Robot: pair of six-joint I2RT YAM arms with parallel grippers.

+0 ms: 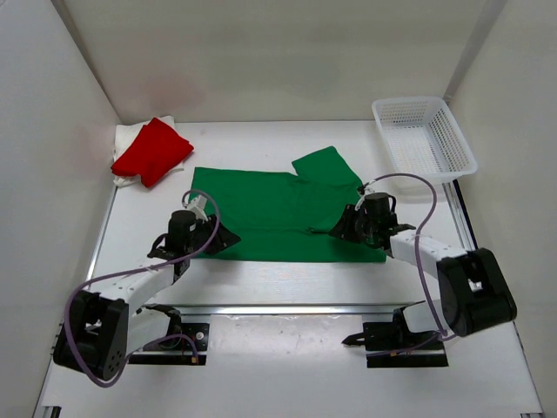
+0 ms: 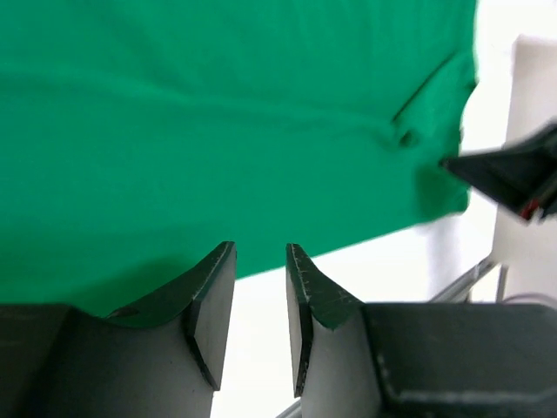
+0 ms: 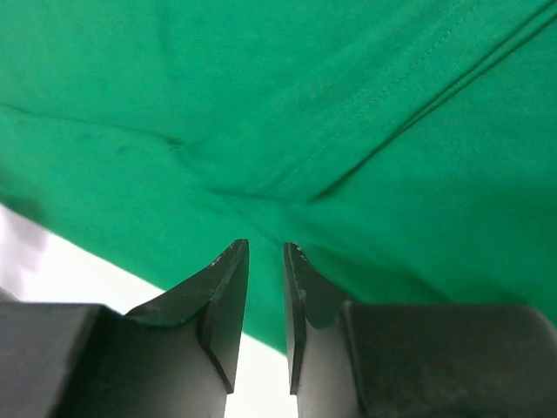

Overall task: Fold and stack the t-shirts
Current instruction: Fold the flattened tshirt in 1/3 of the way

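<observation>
The green t-shirt (image 1: 283, 209) lies partly folded lengthwise in the middle of the table, one sleeve sticking out at its far right. It fills the left wrist view (image 2: 218, 131) and the right wrist view (image 3: 287, 113). My left gripper (image 1: 224, 237) is at the shirt's near left edge, open and empty (image 2: 260, 252). My right gripper (image 1: 339, 230) is over the shirt's near right part, open and empty (image 3: 265, 251). The folded red t-shirt (image 1: 153, 150) lies on the cream-white t-shirt (image 1: 124, 138) at the far left corner.
A white plastic mesh basket (image 1: 424, 137) stands at the far right. White walls close the table at the back and both sides. The right gripper's black fingers (image 2: 513, 170) show at the right of the left wrist view.
</observation>
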